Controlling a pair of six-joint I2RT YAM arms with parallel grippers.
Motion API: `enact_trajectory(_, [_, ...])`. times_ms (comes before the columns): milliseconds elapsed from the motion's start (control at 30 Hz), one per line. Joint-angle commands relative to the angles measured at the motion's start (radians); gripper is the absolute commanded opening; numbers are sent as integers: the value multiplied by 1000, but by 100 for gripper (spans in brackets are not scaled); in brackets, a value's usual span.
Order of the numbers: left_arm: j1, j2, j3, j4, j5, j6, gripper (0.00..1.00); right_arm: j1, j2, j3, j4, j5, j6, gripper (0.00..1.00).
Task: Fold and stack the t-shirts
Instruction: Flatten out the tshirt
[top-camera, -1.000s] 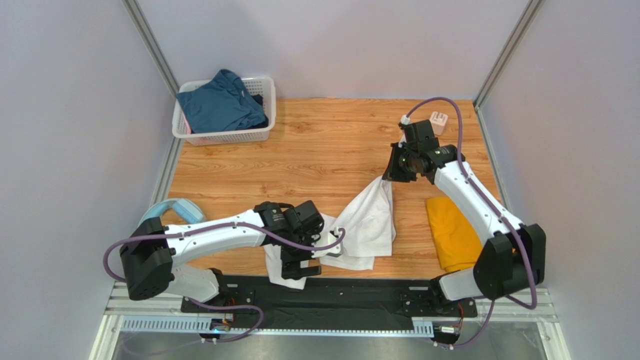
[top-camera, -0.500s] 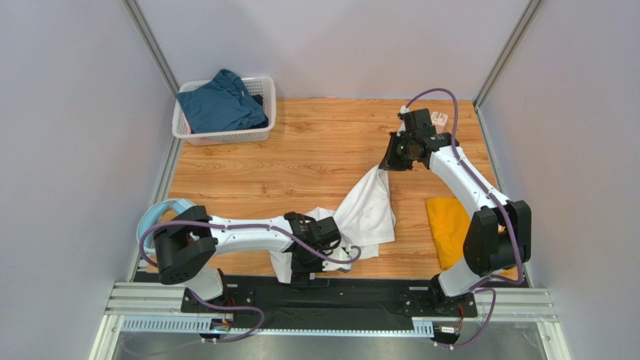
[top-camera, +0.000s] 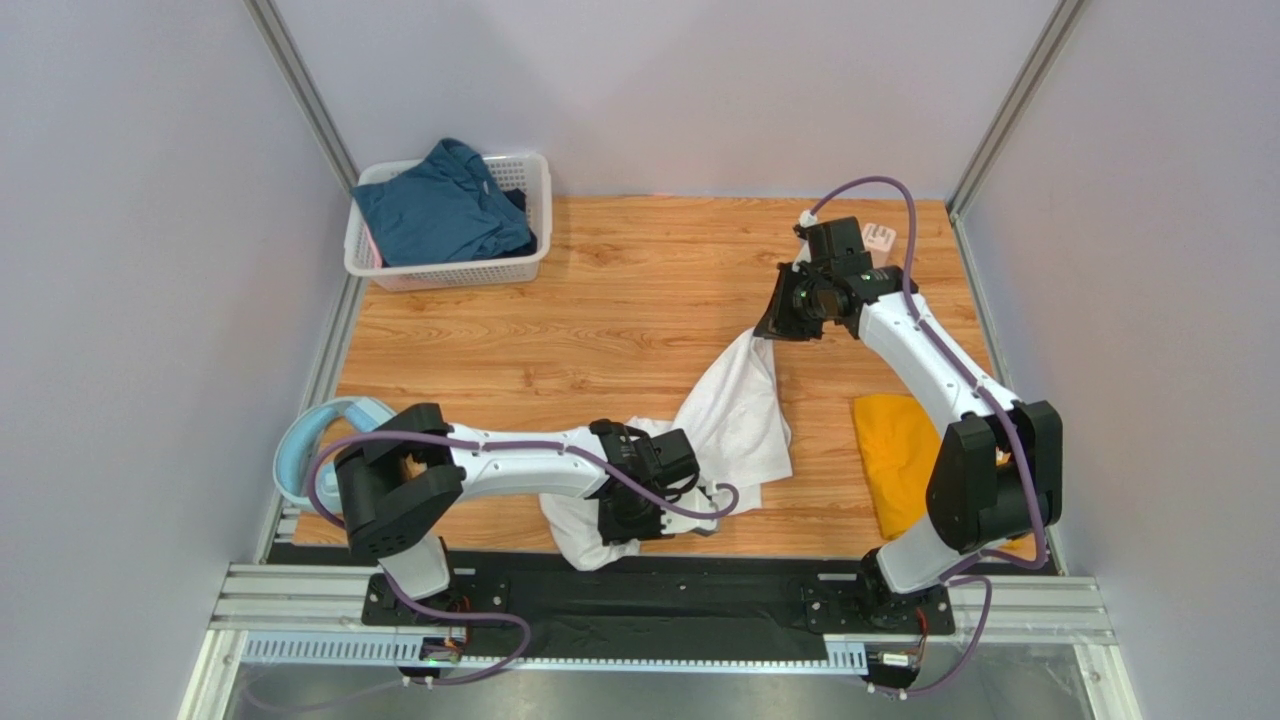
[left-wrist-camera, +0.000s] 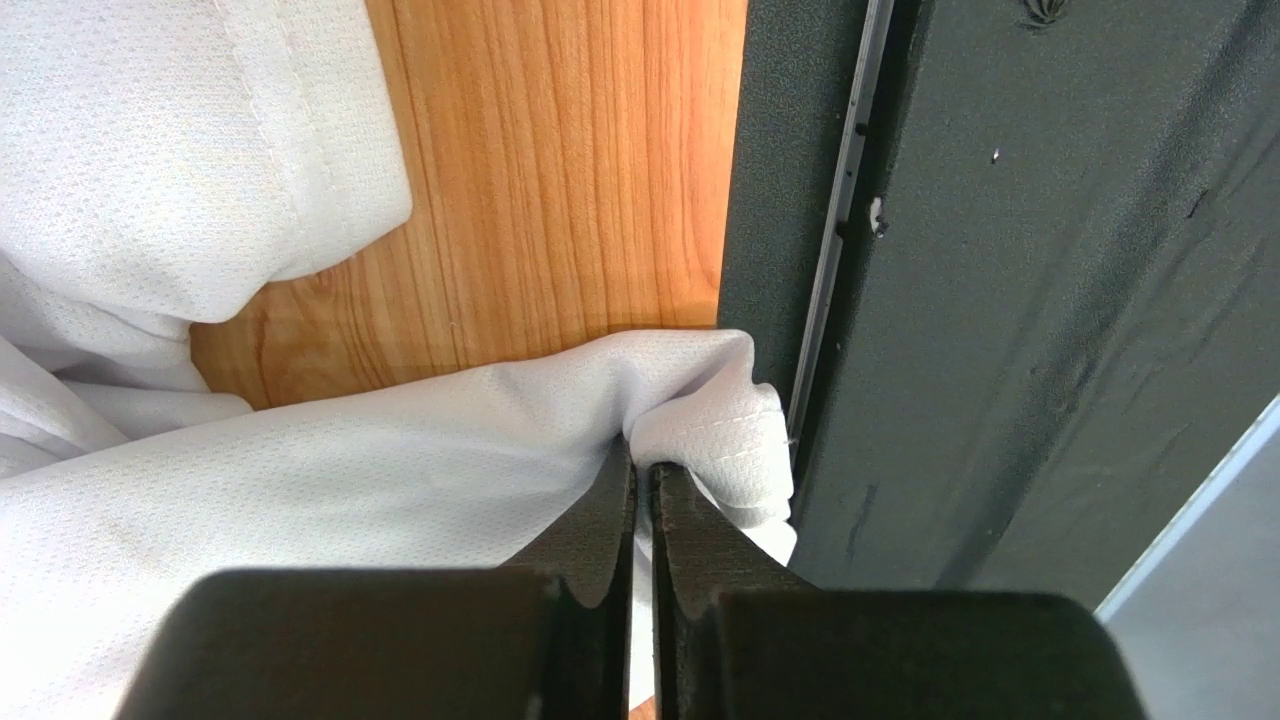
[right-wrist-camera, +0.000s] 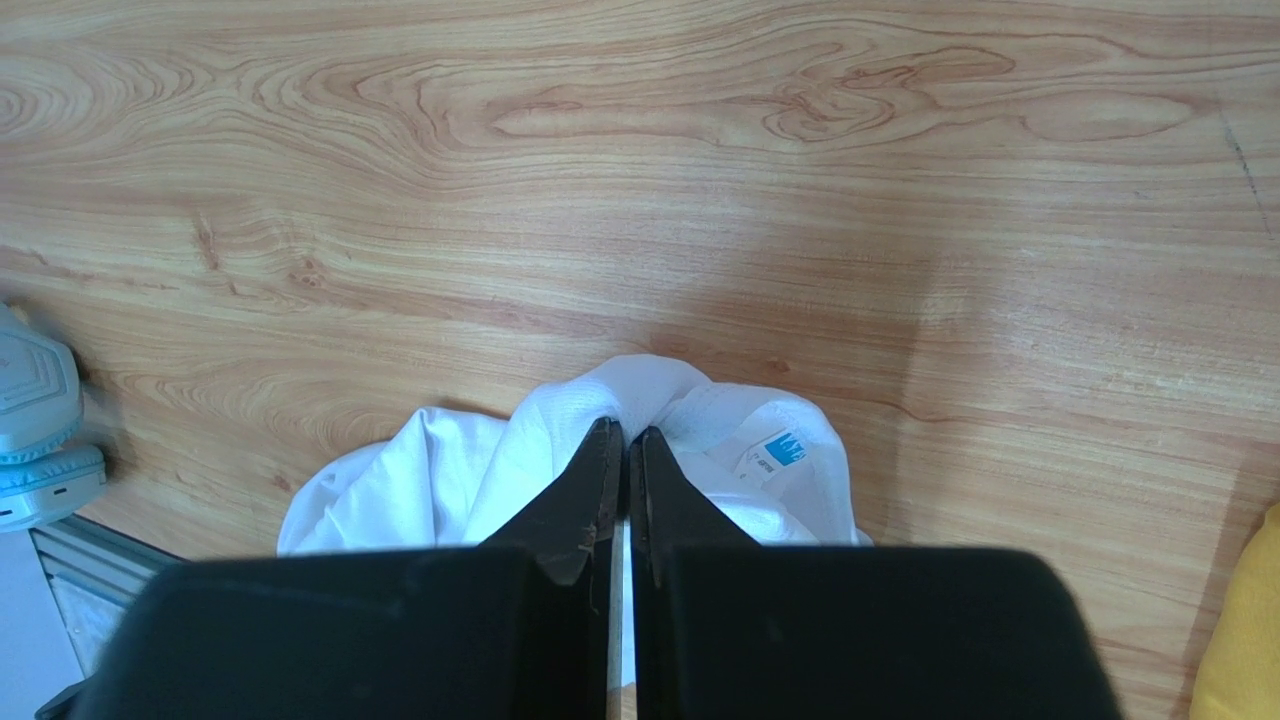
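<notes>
Change: over the last second the left gripper has slid to the right along the near edge, its arm stretching out low across the table. The right gripper has drawn slightly toward the far side, and the cloth between the two is pulled longer.
Left gripper: its fingers are pressed together on a folded corner of the white t-shirt, with only a sliver of gap showing in the wrist view. The pinch sits right at the table's near edge, beside the black strip.
Right gripper: the jaws are closed to a thin slit on a bunched fold of the white t-shirt. The blue neck label lies just to one side of the fingertips, and the wood grain of the table lies beyond.
White t-shirt: it runs diagonally from the near left pinch to the far right pinch. Its middle rests rumpled on the wood; the far end looks lifted, though the overhead view does not settle this.
Mustard-yellow t-shirt: it lies folded on the table near the right arm, apart from the white one.
Teal-blue t-shirt: it is heaped in the white basket at the far left corner.
Pale-blue curved object: it sits at the table's left edge, by the left arm's base.
</notes>
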Motion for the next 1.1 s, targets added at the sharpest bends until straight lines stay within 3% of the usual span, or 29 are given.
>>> enact_trajectory(0, [-6,22,-46,31,-45,10,0,0,-35,-4,40,-19,13,0])
enact_trajectory(100, [12,-31,-40,4,-95,23,0,-2,-49,-4,43,-16,9,0])
enact_trajectory(200, [124,-166,35,-74,-117,51,0,0,-76,5,30,-1,1,0])
enact_trajectory(333, [433,-344,284,-211,-132,112,0,-2,-136,42,5,-4,1,0])
enact_trajectory(467, [615,-504,545,-335,-125,148,0,-2,-269,47,-15,-10,10,0])
enact_trajectory(600, [646,-613,658,-419,-129,132,0,-2,-435,39,-70,-15,13,0])
enact_trajectory(867, [701,-809,586,-562,19,160,0,-3,-765,137,-285,-4,21,0])
enact_trajectory(1067, [701,-860,547,-645,112,171,0,-2,-831,310,-454,-7,42,0])
